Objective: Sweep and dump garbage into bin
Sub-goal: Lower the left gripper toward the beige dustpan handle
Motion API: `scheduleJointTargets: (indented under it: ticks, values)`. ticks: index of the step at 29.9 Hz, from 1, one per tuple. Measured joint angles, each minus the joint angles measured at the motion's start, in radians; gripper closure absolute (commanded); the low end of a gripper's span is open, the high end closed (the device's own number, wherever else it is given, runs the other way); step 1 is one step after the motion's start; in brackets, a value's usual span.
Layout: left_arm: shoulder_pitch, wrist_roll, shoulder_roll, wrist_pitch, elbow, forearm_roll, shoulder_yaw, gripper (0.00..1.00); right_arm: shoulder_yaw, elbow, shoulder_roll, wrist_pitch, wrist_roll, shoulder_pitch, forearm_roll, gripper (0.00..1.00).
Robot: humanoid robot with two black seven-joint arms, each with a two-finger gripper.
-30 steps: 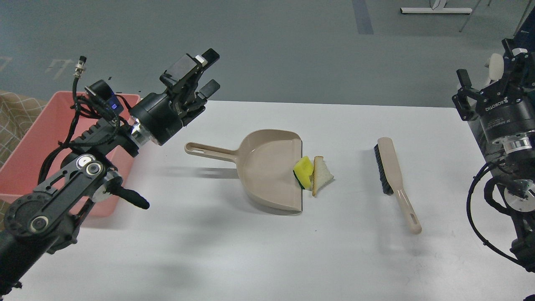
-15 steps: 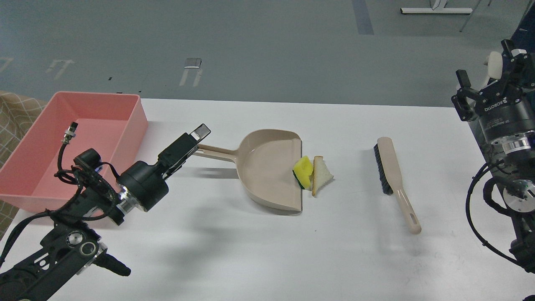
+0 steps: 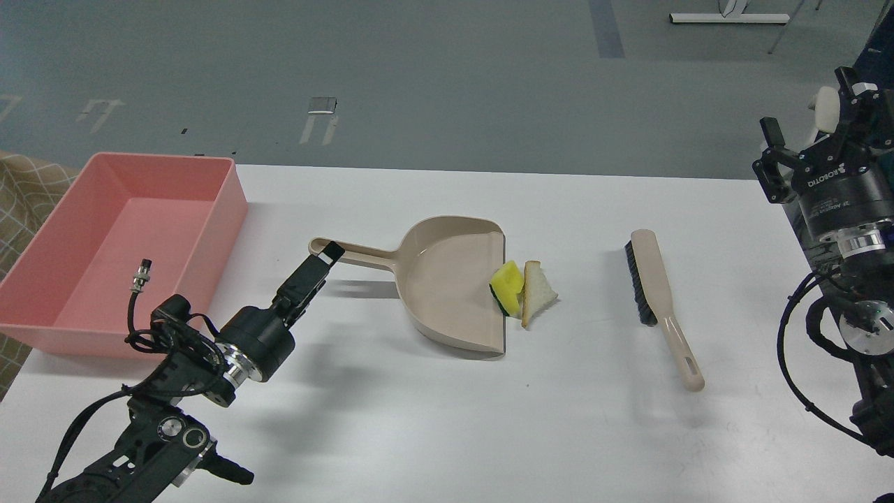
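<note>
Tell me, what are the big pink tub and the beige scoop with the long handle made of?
The big pink tub looks like smooth plastic: thin even walls, rounded corners, a soft sheen. The beige scoop with the long handle also looks like moulded plastic, one piece, with a faint gloss inside its pan. Both are guesses from looks alone.

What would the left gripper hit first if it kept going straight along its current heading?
Most likely the dustpan handle: the left gripper points up-right with its tips right at the handle's end. Height above it is unclear from this view.

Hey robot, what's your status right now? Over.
Left end effector at dustpan handle, grip unclear. Right end effector raised, idle. Sponge and bread at dustpan lip; bin empty. Nothing blocking.
</note>
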Motion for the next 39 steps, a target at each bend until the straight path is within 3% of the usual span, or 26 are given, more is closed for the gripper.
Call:
scheduleJointTargets:
  ticks: [9,29,35,39]
  values:
    - [-0.054,-0.004,-0.101,0.036,0.174,-0.001,-0.002,0.02,-0.001,-0.001,0.001,-0.001,0.000,-0.005,-0.001,0.00]
    - [-0.222,-0.013,-0.217,0.140,0.389,-0.005,0.077,0.03,-0.002,-0.005,0.002,-0.003,0.001,-0.011,-0.002,0.00]
    - [-0.240,-0.013,-0.223,0.160,0.418,-0.006,0.077,0.07,-0.001,-0.005,0.003,-0.003,0.001,-0.015,-0.002,0.00]
    - [-0.248,-0.013,-0.232,0.173,0.432,-0.007,0.077,0.16,-0.001,-0.005,0.003,-0.003,0.001,-0.016,-0.002,0.00]
